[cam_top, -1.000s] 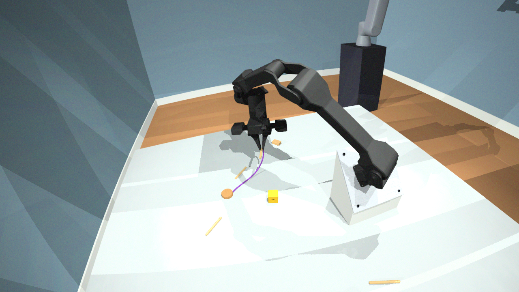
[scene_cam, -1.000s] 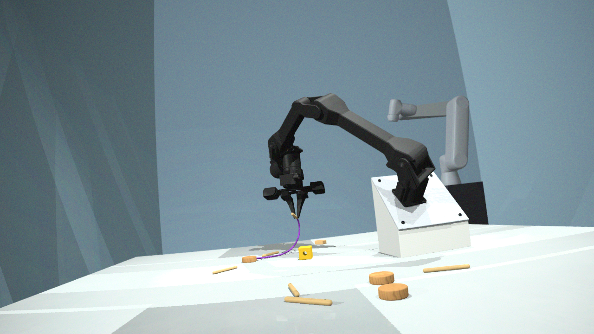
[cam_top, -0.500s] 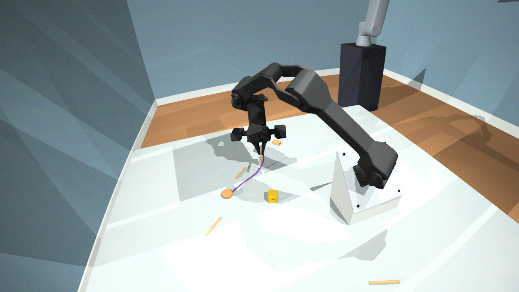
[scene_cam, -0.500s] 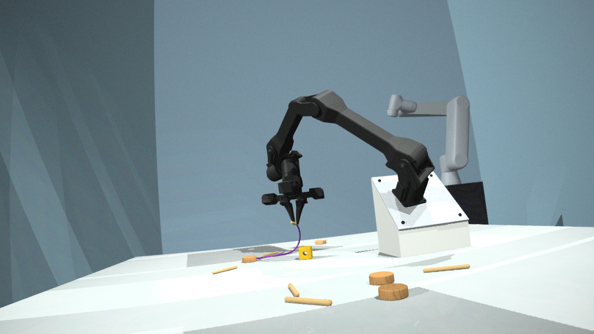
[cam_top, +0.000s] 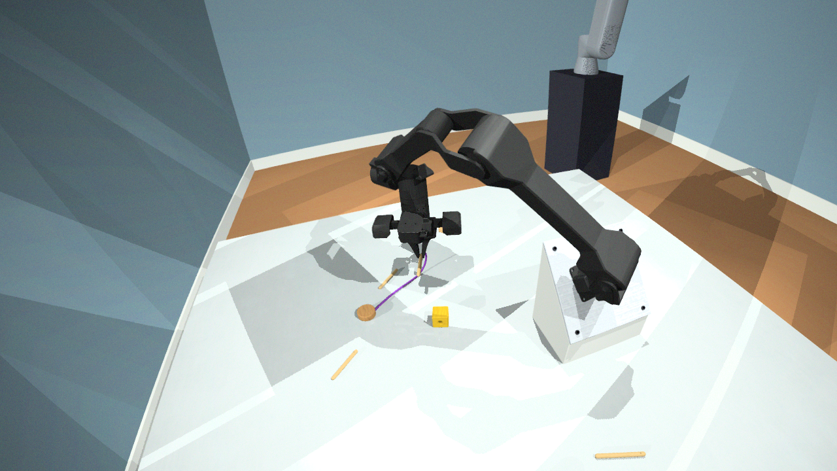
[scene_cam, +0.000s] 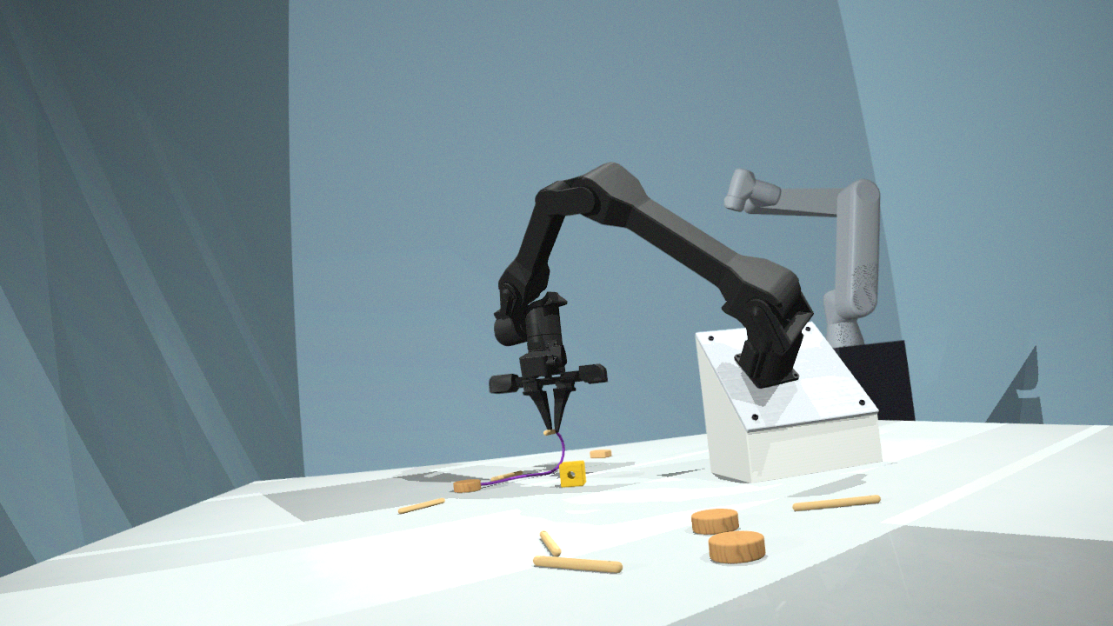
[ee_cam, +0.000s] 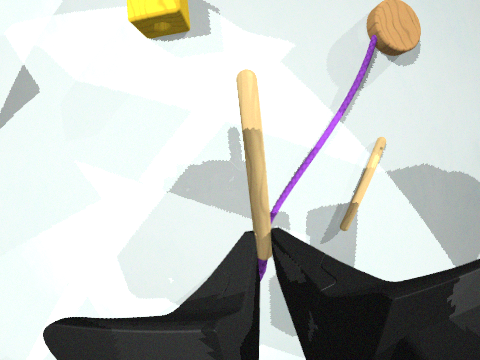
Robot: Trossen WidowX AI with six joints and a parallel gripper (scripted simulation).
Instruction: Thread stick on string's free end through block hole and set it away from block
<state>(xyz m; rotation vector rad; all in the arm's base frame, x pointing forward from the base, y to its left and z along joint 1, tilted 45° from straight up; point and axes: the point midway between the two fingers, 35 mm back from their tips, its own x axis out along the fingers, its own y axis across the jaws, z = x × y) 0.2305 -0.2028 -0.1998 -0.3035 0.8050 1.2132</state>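
Above the white bench we are holding the stick tight in our claw, its purple string hanging to the round button, near the yellow block.

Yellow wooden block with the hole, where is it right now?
The yellow wooden block sits on the table, right of the round wooden button in the top view and below the gripper holding the thin wooden stick.
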